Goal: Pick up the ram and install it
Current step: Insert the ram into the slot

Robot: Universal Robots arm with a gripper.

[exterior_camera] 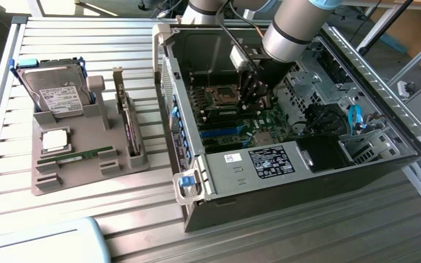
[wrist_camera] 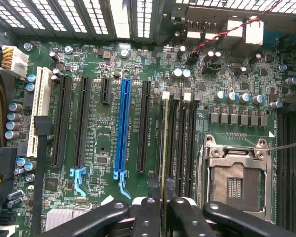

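My gripper [exterior_camera: 253,93] reaches down inside the open computer case [exterior_camera: 269,164], just over the motherboard [wrist_camera: 98,148]. It is shut on the ram [wrist_camera: 164,143], a thin green stick seen edge-on between the two black fingers [wrist_camera: 149,212]. The stick runs along the first of the black memory slots [wrist_camera: 182,143], beside the empty processor socket [wrist_camera: 235,182]. I cannot tell whether its lower edge is seated in the slot or just above it.
A grey holder tray [exterior_camera: 86,131] at the exterior view's left carries a hard drive [exterior_camera: 57,93], a square processor chip [exterior_camera: 55,139], an upright expansion card [exterior_camera: 127,123] and a green stick [exterior_camera: 75,156]. The case walls, a blue slot [wrist_camera: 122,128] and cables surround the gripper.
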